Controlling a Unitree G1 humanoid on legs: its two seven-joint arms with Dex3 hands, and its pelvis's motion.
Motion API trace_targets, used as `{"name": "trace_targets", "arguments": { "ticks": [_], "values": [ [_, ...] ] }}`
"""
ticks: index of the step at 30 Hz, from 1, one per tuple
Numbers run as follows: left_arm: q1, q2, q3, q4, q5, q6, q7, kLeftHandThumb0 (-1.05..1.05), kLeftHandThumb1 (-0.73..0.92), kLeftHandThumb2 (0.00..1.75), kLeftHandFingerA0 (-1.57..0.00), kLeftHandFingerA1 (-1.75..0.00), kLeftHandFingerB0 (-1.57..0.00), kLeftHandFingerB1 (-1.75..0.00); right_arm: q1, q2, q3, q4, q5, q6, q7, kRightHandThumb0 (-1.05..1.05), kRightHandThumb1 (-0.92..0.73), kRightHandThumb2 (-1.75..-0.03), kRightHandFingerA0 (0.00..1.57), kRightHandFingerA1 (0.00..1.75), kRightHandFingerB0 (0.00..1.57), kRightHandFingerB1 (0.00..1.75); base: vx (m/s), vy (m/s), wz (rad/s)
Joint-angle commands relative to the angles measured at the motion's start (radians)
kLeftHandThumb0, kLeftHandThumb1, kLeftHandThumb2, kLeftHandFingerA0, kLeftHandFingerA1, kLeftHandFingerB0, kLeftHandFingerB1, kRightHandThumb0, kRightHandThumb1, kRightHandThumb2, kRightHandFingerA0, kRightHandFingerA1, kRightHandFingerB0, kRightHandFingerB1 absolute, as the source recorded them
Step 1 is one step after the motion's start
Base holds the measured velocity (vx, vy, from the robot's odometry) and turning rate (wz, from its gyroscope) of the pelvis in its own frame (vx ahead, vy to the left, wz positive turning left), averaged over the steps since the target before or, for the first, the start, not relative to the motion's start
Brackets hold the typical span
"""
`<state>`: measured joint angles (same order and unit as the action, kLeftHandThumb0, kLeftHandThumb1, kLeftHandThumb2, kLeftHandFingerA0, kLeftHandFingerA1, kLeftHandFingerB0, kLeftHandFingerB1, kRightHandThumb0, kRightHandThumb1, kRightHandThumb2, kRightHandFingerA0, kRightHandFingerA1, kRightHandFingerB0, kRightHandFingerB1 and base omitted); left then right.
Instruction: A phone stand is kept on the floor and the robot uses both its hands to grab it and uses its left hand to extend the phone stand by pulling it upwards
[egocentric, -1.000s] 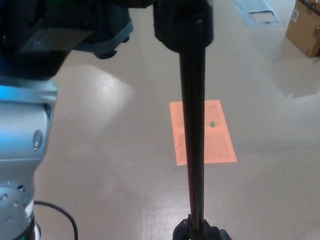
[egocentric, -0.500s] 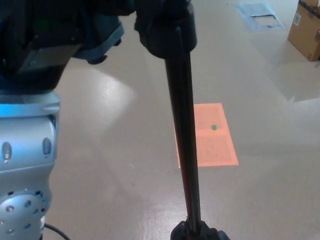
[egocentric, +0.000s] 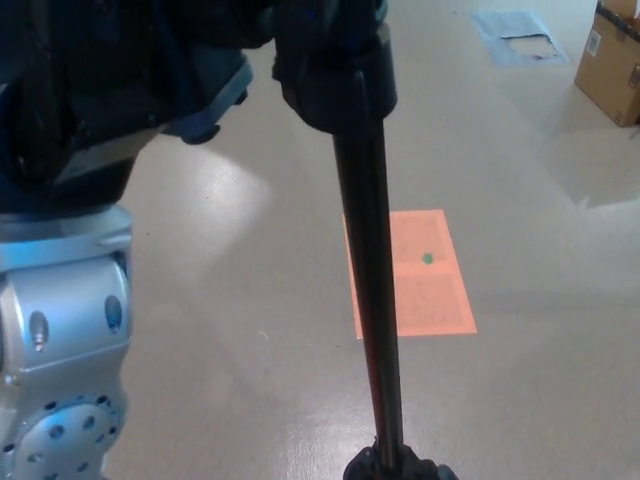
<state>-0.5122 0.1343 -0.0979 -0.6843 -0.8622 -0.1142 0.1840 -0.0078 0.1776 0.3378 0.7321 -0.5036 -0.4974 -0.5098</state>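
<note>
1. The phone stand (egocentric: 372, 300) stands on the floor (egocentric: 540, 400), its black pole rising almost straight toward the camera, and its base (egocentric: 400, 468) is cut by the lower edge of the picture.
2. The long axis of the pole is near vertical, with a small lean: the top is a little more to the robot's left than the base.
3. The thick head of the stand (egocentric: 335, 75) is at the upper end of the pole, and a dark mass just beside it, on the robot's left, seems to be the left hand (egocentric: 215, 65).
4. This hand is too close and too dark; I cannot tell if its fingers close on the stand or only lie near it.
5. The right hand is not in view at all, so the left arm (egocentric: 65, 330), with its silver housing far left of the pole, is the only limb I can place.
6. I judge that the coming pull must go upward along the pole, so the hand should stay in line with it.
7. Behind the pole lies an orange sheet (egocentric: 425, 275) on the floor, and a cardboard box (egocentric: 612, 60) stands far to the right of the pole.
</note>
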Motion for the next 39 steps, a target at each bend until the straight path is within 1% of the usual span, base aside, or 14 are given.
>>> {"name": "trace_targets", "arguments": {
  "ticks": [1,2,3,10,11,12,13,24,30,31,32,33,38,39],
  "values": [
    [0.427,0.141,-0.279,0.265,0.352,0.141,-0.094,-0.18,0.55,0.63,-0.93,-1.75,-0.7,-1.75,0.036,0.135,-0.042,-0.027,0.108,0.067,-0.034,-0.3,-0.89,-0.67,1.07,1.75,0.91,1.75,0.0,0.0,0.0],
    [0.427,0.142,-0.28,0.266,0.352,0.139,-0.093,-0.18,0.55,0.63,-0.93,-1.75,-0.7,-1.75,0.036,0.135,-0.042,-0.027,0.108,0.068,-0.034,-0.3,-0.89,-0.67,1.07,1.75,0.91,1.75,0.0,0.0,0.0],
    [0.405,0.147,-0.289,0.234,0.357,0.143,-0.091,-0.22,0.56,0.58,-0.91,-1.75,-0.71,-1.75,0.03,0.136,-0.04,-0.022,0.104,0.066,-0.037,-0.29,-0.84,-0.81,1.22,1.75,1.03,1.75,0.0,0.0,0.0],
    [0.304,0.173,-0.304,0.076,0.355,0.177,-0.048,-0.22,0.55,0.6,-0.9,-1.75,-0.7,-1.75,0.013,0.134,-0.045,-0.008,0.108,0.052,-0.033,-0.3,-0.83,-0.82,1.24,1.75,1.04,1.75,0.0,0.0,0.0],
    [0.266,0.178,-0.292,0.048,0.356,0.189,-0.039,-0.29,0.41,0.83,-1.24,-1.44,-1.03,-1.34,0.012,0.13,-0.046,-0.006,0.108,0.043,-0.033,-0.28,-0.84,-0.8,1.22,1.75,1.01,1.75,0.0,0.0,0.0],
    [0.218,0.184,-0.277,0.014,0.359,0.205,-0.029,-0.29,0.41,0.83,-1.24,-1.44,-1.03,-1.34,0.012,0.126,-0.047,-0.004,0.108,0.032,-0.033,-0.28,-0.84,-0.8,1.22,1.75,1.01,1.75,0.0,0.0,0.0],
    [0.179,0.191,-0.268,-0.007,0.357,0.223,-0.017,-0.21,0.53,0.62,-0.94,-1.75,-0.73,-1.75,0.01,0.12,-0.045,-0.001,0.101,0.019,-0.036,-0.27,-0.85,-0.8,1.22,1.75,0.99,1.75,0.0,0.0,0.0],
    [-0.064,0.172,-0.279,0.027,0.359,0.263,0.01,-0.22,0.48,0.66,-0.98,-1.75,-0.76,-1.75,0.015,0.122,-0.044,0.0,0.096,0.022,-0.034,-0.29,-0.84,-0.8,1.23,1.75,1.01,1.75,0.0,0.0,0.0],
    [-0.149,0.165,-0.305,0.071,0.411,0.299,0.032,-0.27,0.5,0.62,-0.98,-1.71,-0.94,-1.75,0.012,0.119,-0.046,0.006,0.095,0.016,-0.031,-0.29,-0.85,-0.8,1.23,1.75,0.99,1.75,0.0,0.0,0.0],
    [-0.151,0.164,-0.308,0.075,0.413,0.3,0.034,-0.27,0.5,0.62,-0.98,-1.71,-0.94,-1.75,0.012,0.118,-0.045,0.006,0.093,0.017,-0.032,-0.29,-0.85,-0.8,1.23,1.75,0.99,1.75,0.0,0.0,0.0],
    [-0.157,0.159,-0.312,0.082,0.407,0.305,0.038,-0.25,0.49,0.63,-1.04,-1.72,-0.84,-1.75,0.013,0.119,-0.046,0.005,0.094,0.019,-0.03,-0.29,-0.85,-0.8,1.23,1.75,0.99,1.75,0.0,0.0,0.0],
    [-0.155,0.156,-0.315,0.088,0.401,0.306,0.039,-0.28,0.37,0.88,-1.33,-1.42,-1.14,-1.33,0.019,0.123,-0.044,0.007,0.098,0.016,-0.027,-0.29,-0.84,-0.8,1.23,1.75,1.0,1.75,0.0,0.0,0.0],
    [-0.164,0.141,-0.329,0.127,0.404,0.299,0.038,-0.25,0.35,0.85,-1.34,-1.45,-1.12,-1.35,0.023,0.122,-0.038,0.009,0.096,0.014,-0.029,-0.29,-0.85,-0.79,1.2,1.75,0.97,1.75,0.0,0.0,0.0],
    [-0.165,0.138,-0.329,0.143,0.398,0.298,0.034,-0.18,0.48,0.7,-1.03,-1.75,-0.81,-1.75,0.023,0.119,-0.037,0.01,0.096,0.015,-0.03,-0.28,-0.85,-0.79,1.2,1.75,0.98,1.75,0.0,0.0,0.0]
  ]
}}
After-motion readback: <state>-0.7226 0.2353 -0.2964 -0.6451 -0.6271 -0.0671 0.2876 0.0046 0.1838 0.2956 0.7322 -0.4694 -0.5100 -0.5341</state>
